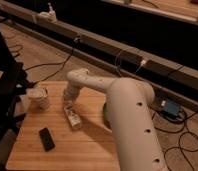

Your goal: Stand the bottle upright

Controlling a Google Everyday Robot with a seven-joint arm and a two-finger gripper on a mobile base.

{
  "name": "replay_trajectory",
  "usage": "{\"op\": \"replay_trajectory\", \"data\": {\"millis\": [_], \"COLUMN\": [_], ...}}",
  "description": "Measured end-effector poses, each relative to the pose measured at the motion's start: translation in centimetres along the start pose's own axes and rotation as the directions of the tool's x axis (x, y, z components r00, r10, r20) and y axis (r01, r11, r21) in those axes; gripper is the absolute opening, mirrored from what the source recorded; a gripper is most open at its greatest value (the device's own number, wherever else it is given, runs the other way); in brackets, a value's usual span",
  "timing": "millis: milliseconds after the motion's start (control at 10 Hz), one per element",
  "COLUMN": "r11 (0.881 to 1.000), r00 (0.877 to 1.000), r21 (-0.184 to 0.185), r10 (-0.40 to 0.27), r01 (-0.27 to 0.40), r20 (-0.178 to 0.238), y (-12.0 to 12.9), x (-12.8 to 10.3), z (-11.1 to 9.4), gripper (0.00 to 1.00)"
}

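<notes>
Gripper (68,101) down at far end of bottle (74,118). Bottle lies flat on wooden table (77,150), running from gripper toward front edge. Whether gripper clamps bottle or merely brackets it: cannot tell. Step looks like grasp. Next: secure hold, lift that end, tilt upright, set base down. White cup (38,97) close beside gripper; swing needs care.

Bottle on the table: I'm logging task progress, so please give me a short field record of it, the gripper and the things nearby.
bottle: lying on its side on the wooden table, not upright
gripper: low over the table at the bottle's far end; contact unclear
white cup: upright, to the left of the bottle in the picture, apart from it
black slab: flat on the table, nearer the camera than the cup
task status: bottle not yet stood up
</notes>
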Motion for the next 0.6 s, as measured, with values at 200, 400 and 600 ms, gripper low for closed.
{"op": "replay_trajectory", "data": {"millis": [200, 400, 600], "r11": [1.000, 1.000, 0.999], "r00": [1.000, 0.998, 0.993], "r21": [-0.004, -0.011, -0.020], "r10": [-0.011, -0.028, -0.052], "r01": [0.011, 0.028, 0.050], "r20": [-0.016, -0.058, -0.108], "y": [-0.1, -0.6, -1.4], "x": [0.6, 1.9, 3.0], "z": [-0.9, -3.3, -6.5], "gripper": [0.00, 0.00, 0.00]}}
